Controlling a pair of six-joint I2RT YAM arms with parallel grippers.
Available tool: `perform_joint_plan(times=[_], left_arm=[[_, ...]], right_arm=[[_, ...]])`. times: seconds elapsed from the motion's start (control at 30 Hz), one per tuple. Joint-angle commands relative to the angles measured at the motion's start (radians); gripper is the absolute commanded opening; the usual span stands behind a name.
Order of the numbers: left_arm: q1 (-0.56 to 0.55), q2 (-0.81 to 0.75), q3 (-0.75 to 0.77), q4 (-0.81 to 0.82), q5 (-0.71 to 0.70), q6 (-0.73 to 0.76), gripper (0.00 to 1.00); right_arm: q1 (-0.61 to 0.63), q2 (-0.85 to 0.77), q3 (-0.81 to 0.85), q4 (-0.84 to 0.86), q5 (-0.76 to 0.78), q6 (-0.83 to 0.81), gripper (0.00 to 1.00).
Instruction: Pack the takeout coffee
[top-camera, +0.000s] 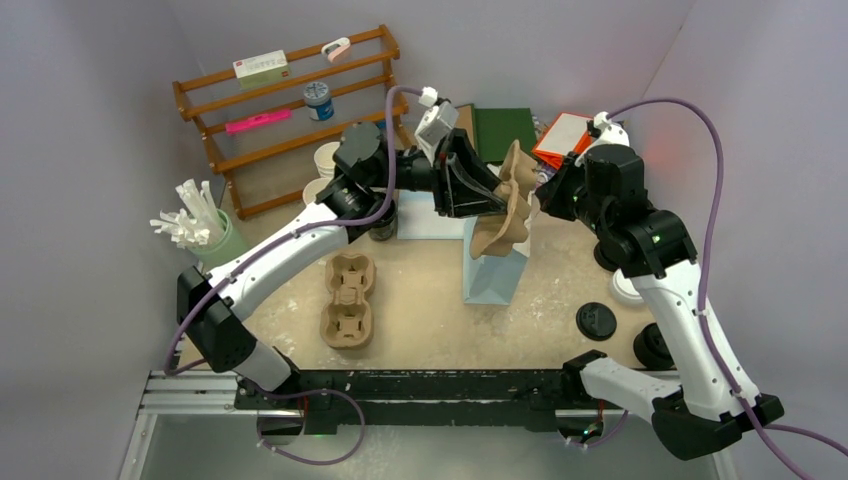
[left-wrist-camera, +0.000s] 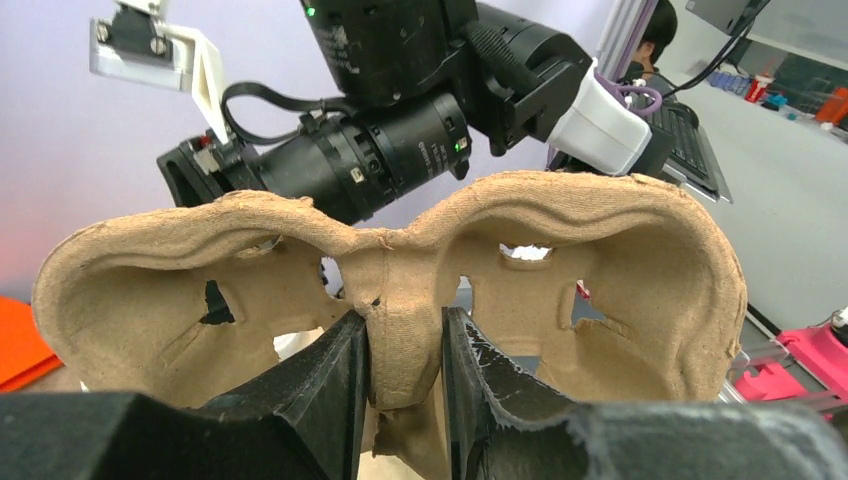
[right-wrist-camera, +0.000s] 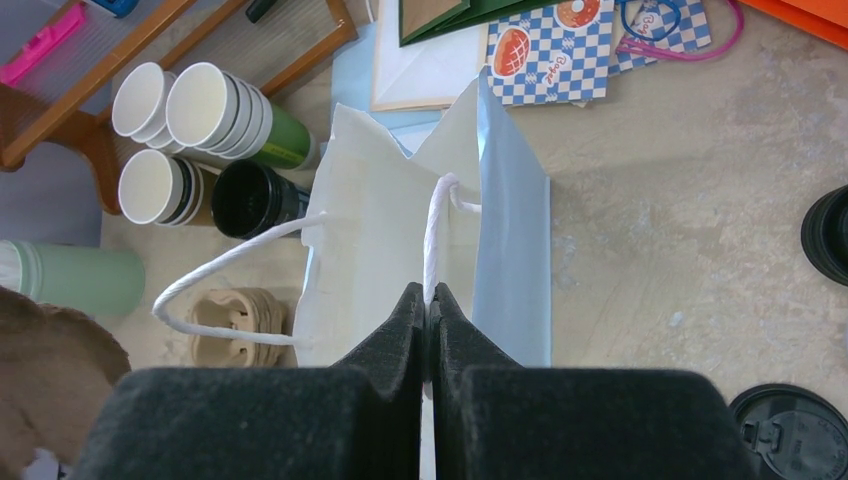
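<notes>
The carrier (left-wrist-camera: 400, 270), clamped on edge in the left pincer (left-wrist-camera: 405, 340), hangs above-left of the bag (right-wrist-camera: 370, 230); its handle (right-wrist-camera: 432, 240) is pinched by the right pincer (right-wrist-camera: 427, 300).

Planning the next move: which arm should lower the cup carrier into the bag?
Left, probably. The left hand grips the cup carrier close to the bag; the right hand is shut on the bag's handle.

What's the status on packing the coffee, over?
Left gripper shut on pulp cup carrier above the bag. Right gripper pinching bag handle. Lidded coffee not clearly seen.
</notes>
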Motion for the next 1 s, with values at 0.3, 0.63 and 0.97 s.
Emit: perform_joint_plan(times=[0.3,0.63,0.97], left_arm=[[-0.002,0.105,0.116,-0.541,-0.03,0.268,0.3],[0.001,0.221,0.345,-0.832,-0.115,0.426,0.3],[0.021,0.362,0.513,-1.027,-0.146,0.439,0.3]], right_arm=[[-0.002,-0.014,-0.006,0.022,0.012,0.011,0.0],[-0.002,-0.021,-0.004,0.018,-0.01,0.013,0.0],[-0.002,-0.036,-0.01,0.004,-0.027,0.011,0.0]])
